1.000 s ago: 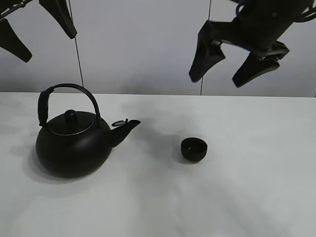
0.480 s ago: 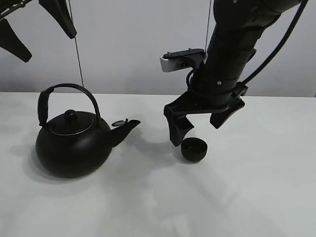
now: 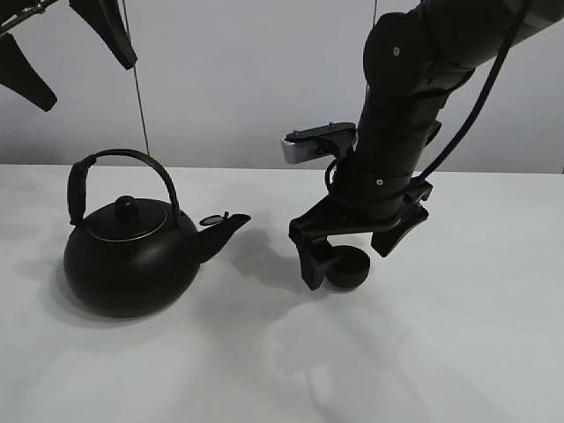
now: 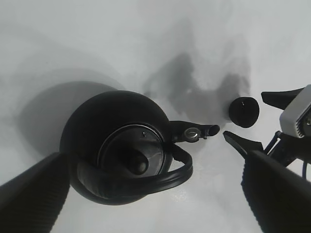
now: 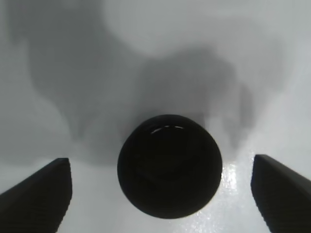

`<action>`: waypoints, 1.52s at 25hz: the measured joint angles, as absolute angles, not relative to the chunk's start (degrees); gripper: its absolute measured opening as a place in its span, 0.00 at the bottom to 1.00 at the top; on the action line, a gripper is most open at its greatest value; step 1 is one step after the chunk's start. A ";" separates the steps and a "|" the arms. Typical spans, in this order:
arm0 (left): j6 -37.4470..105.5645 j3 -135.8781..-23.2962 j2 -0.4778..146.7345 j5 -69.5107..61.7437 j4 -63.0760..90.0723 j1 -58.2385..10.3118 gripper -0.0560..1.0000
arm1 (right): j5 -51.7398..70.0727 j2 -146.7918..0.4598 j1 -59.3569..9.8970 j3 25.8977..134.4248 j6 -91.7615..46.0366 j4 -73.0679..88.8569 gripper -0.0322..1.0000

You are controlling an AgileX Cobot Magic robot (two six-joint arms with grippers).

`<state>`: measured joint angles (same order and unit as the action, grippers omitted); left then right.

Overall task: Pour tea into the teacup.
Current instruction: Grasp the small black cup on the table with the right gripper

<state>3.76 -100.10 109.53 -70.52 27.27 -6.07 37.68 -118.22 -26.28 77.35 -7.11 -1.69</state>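
Note:
The tiny black teacup (image 3: 345, 267) stands on the white table right of centre. It also shows in the right wrist view (image 5: 169, 165) and the left wrist view (image 4: 244, 112). My right gripper (image 3: 352, 251) is open and hangs low over the cup, one finger on each side, apart from it. The big black kettle (image 3: 132, 251) with arched handle stands at the left, spout toward the cup. My left gripper (image 3: 62, 48) is open and empty, high above the kettle (image 4: 121, 145).
The white table (image 3: 264, 370) stretches wide in front of the kettle and cup. A grey wall (image 3: 247, 79) rises behind the table's far edge.
My right gripper has come down from high at the back right to just over the teacup, fingers straddling it. The left arm, kettle and cup have not moved.

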 joint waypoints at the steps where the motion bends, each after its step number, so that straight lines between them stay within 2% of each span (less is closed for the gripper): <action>1: 3.76 -100.10 109.53 -70.52 27.27 -6.07 0.71 | 37.68 -118.57 -26.28 77.35 -7.11 -1.69 0.70; 5: 3.76 -100.10 109.53 -70.52 27.27 -6.07 0.71 | 37.68 -119.34 -26.28 77.42 -6.50 -1.74 0.69; 8: 3.76 -100.10 109.53 -70.52 27.27 -6.07 0.71 | 37.68 -119.52 -26.28 77.44 -6.00 -1.89 0.58; 16: 3.76 -100.10 109.53 -70.52 27.27 -6.07 0.71 | 37.50 -119.57 -26.28 77.44 -2.19 -4.21 0.42; 28: 3.76 -100.10 109.53 -70.52 27.27 -6.07 0.71 | 38.82 -119.57 -26.28 78.21 -0.44 -5.95 0.42; 38: 3.76 -100.10 109.53 -70.47 27.27 -6.07 0.71 | 46.89 -119.38 -31.08 88.37 -3.39 -4.89 0.42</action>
